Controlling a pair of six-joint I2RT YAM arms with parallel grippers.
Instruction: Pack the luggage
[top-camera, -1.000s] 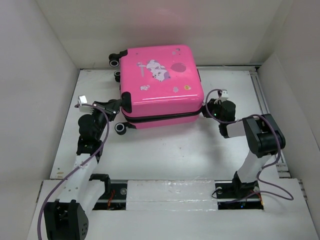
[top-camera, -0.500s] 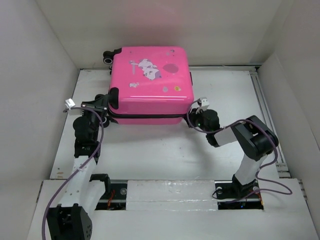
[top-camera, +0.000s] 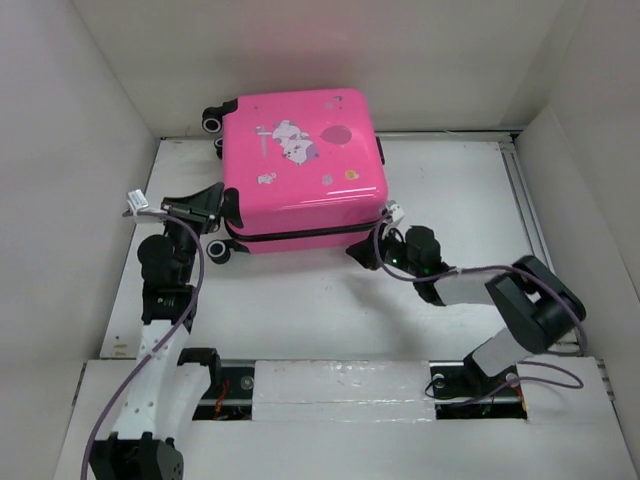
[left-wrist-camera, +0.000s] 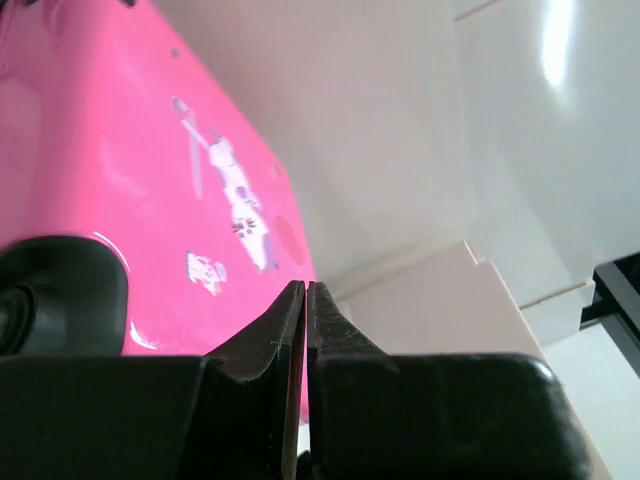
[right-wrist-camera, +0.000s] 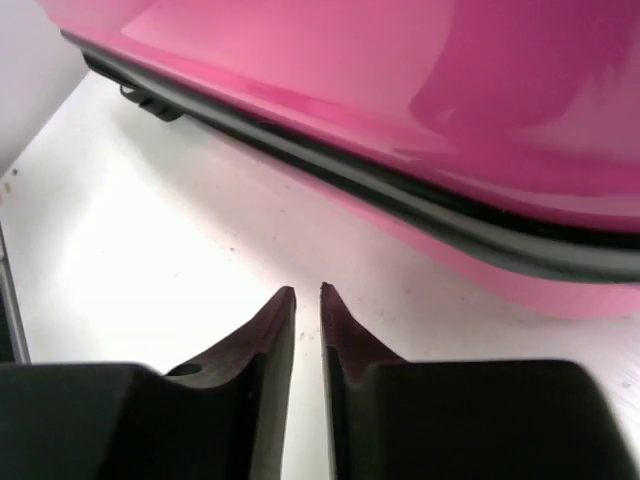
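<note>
**Suitcase shut on the desk, both sets of fingers empty beside it**

Your suitcase (top-camera: 300, 165) lay flat on the desk (top-camera: 320, 300), toward the far side and a little left of centre. Its printed pink shell faced up and the cartoon animal print (top-camera: 290, 140) showed on top. The two halves were together, with the dark zipper seam (top-camera: 300, 235) running along the near edge. Three wheels showed on its left side, two toward the far corner (top-camera: 213, 122) and one at the near corner (top-camera: 215, 250).

Your left fingers (top-camera: 200, 203) sat just beside the suitcase's near-left corner, above that near wheel. From the left wrist view the left fingers (left-wrist-camera: 285, 340) were pressed flat together with nothing between them, and the pink shell (left-wrist-camera: 120, 180) and a black wheel (left-wrist-camera: 60, 295) filled the left of the view. I could not tell whether they touched the shell.

Your right fingers (top-camera: 362, 252) reached in low toward the near-right corner of the suitcase. In the right wrist view those fingers (right-wrist-camera: 275, 330) stood a narrow slit apart and held nothing. Bare desk (right-wrist-camera: 150, 220) lay under their tips, and the seam (right-wrist-camera: 400, 200) ran just beyond them, not touching. A small dark tab (right-wrist-camera: 150, 103) hung from the seam farther along to the left in that view.
</note>
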